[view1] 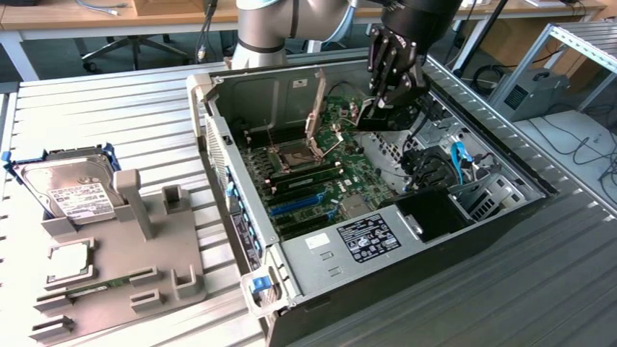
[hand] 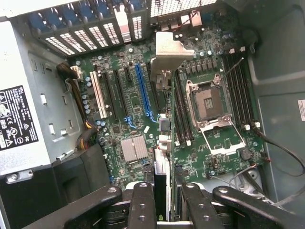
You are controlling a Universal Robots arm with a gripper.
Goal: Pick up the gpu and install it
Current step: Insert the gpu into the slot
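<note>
Jaws clenched on the gpu (view1: 371, 112), held edge-on above the open case (view1: 217, 144).

Exterior view: gripper (view1: 391, 97) at upper centre of frame, over the motherboard (view1: 318, 173); hard drive (view1: 68, 188) and tray (view1: 135, 275) at left, untouched.

Wrist view: gripper (hand: 162, 200) at bottom centre; gpu (hand: 164, 95) runs up mid-frame, silver bracket at top. Blue slot (hand: 142, 93) just beside it, CPU socket (hand: 209, 105) on the other side.

Step judged: carry done, insertion pending. Lining the card edge with a slot is called for. Room: case walls close, slots tightly packed, cables (hand: 281, 152) near.

The exterior view is looking down obliquely from afar; the wrist view is peering closely downward, both sharing the motherboard (view1: 318, 170) (hand: 143, 109).
</note>
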